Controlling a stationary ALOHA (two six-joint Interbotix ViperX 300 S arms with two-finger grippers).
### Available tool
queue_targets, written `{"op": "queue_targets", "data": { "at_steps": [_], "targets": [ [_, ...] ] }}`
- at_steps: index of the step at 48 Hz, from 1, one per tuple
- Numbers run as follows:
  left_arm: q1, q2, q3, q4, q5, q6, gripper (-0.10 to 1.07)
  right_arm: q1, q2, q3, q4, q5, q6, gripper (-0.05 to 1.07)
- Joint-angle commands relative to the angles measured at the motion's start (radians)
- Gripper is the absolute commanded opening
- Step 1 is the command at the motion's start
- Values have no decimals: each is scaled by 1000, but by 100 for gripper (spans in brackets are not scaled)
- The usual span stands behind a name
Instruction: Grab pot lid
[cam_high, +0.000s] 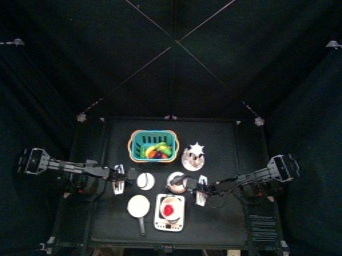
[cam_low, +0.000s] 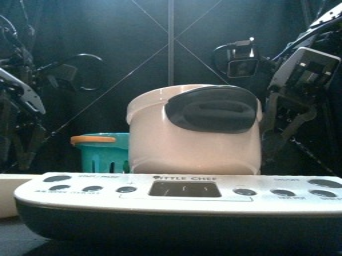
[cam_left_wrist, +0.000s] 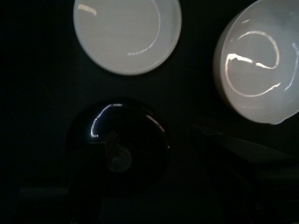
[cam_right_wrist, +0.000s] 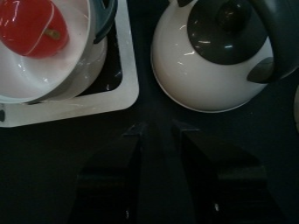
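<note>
Lid (cam_left_wrist: 117, 144): dark dome with knob, seen dead ahead of left gripper (cam_high: 103, 184), just short of two white plates (cam_left_wrist: 126, 33). Round, so no long axis. Left jaws spread wide, empty. Right gripper (cam_right_wrist: 158, 162) parted, empty, facing white pot (cam_right_wrist: 216, 52). Left arm judged nearer.

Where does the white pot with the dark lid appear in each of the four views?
Top view: white pot at the table's middle, just behind the toy stove.
Front view: white pot hidden behind the open pot on the toy stove.
Right wrist view: white pot ahead of the jaws, beside the toy stove.
Left wrist view: I cannot make it out.
Shared landmark: the toy stove.
</note>
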Motion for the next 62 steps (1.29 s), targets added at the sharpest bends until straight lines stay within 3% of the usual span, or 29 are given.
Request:
{"op": "queue_targets", "data": {
  "at_steps": [1,30,53,62],
  "targets": [
    [15,-20,17,9,-2,-18,99,-5,-11,-12,-2,-6,0,71],
    [100,-21,52,41,-9,-32,99,-8,-12,-8,-3,-6,-2,71],
    [100,97,28,29,12,-32,99,-8,-12,-8,-2,-6,-2,71],
    [100,106,26,28,15,-32,92,-8,-12,-6,-2,-6,-2,71]
  ]
}}
